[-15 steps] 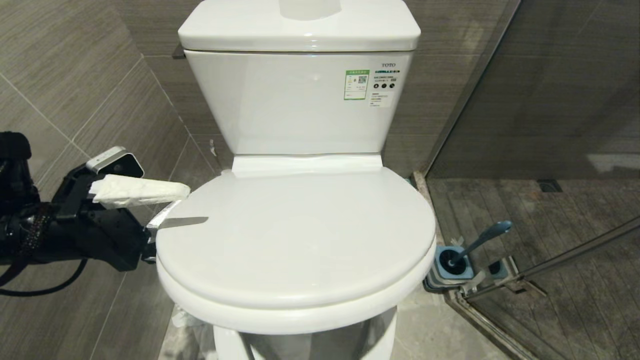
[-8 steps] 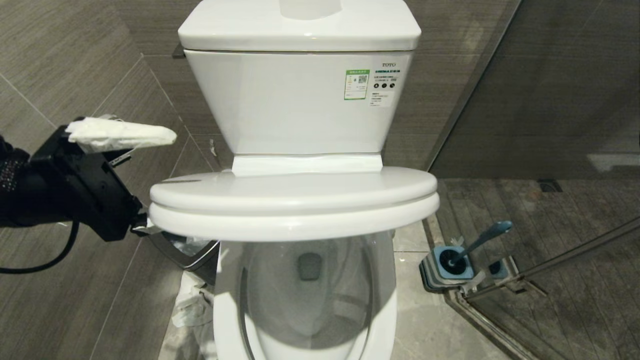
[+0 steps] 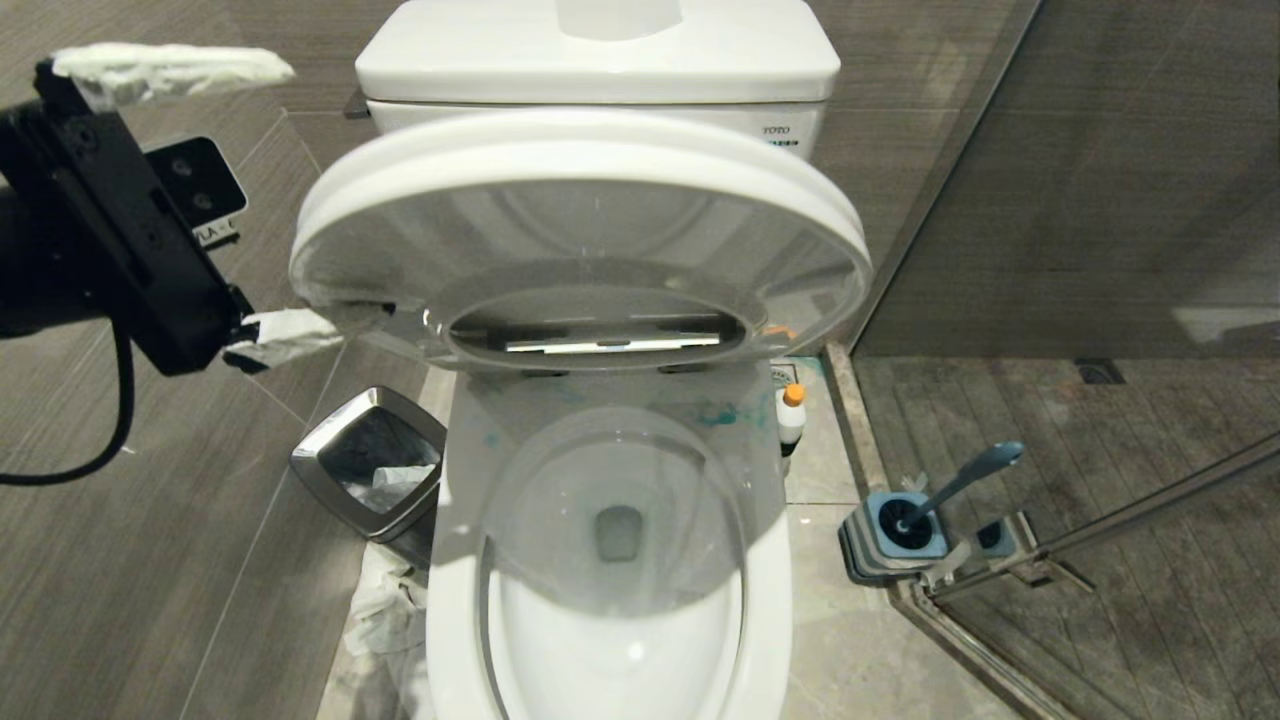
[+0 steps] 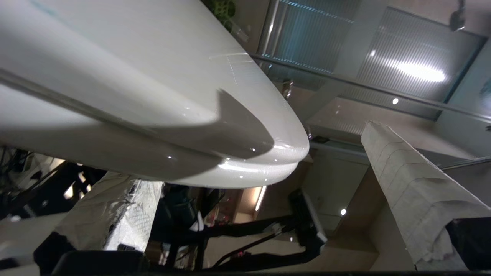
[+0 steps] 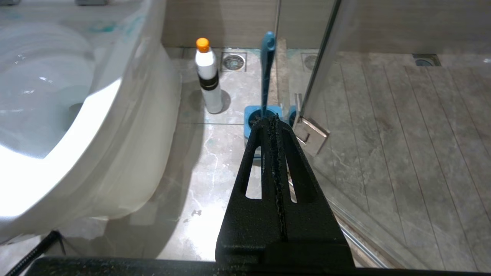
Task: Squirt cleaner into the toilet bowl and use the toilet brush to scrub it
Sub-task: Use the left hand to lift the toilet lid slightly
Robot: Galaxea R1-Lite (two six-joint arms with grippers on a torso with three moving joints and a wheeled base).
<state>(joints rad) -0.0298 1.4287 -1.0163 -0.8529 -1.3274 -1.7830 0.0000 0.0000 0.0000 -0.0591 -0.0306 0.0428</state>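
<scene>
The toilet bowl (image 3: 770,600) lies uncovered, with light blue smears on the back of its rim. Lid and seat (image 3: 580,200) are tilted up together towards the tank. My left gripper (image 3: 315,198) is open at their left edge, its fingers wrapped in white paper; the lower finger (image 3: 285,335) is under the seat's edge and the upper one (image 3: 170,62) is clear above. The left wrist view shows the lid's edge (image 4: 268,153) between the two wrapped fingers. The cleaner (image 3: 791,415) stands on the floor right of the toilet. The toilet brush (image 3: 960,482) stands in its blue holder (image 3: 900,535). My right gripper (image 5: 270,120) is shut and empty, well above the floor, pointing towards the holder (image 5: 251,115) and the cleaner (image 5: 207,73).
A steel-rimmed waste bin (image 3: 370,460) stands left of the toilet, with crumpled paper (image 3: 385,610) on the floor in front of it. A glass shower door (image 3: 1100,520) with its metal rail runs close to the right of the brush holder. The tank (image 3: 600,50) stands behind the raised lid.
Lid and seat have swung up from flat shut to steeply tilted. My left gripper has risen and rolled with them. The bowl, the bin and the cleaner have come into sight.
</scene>
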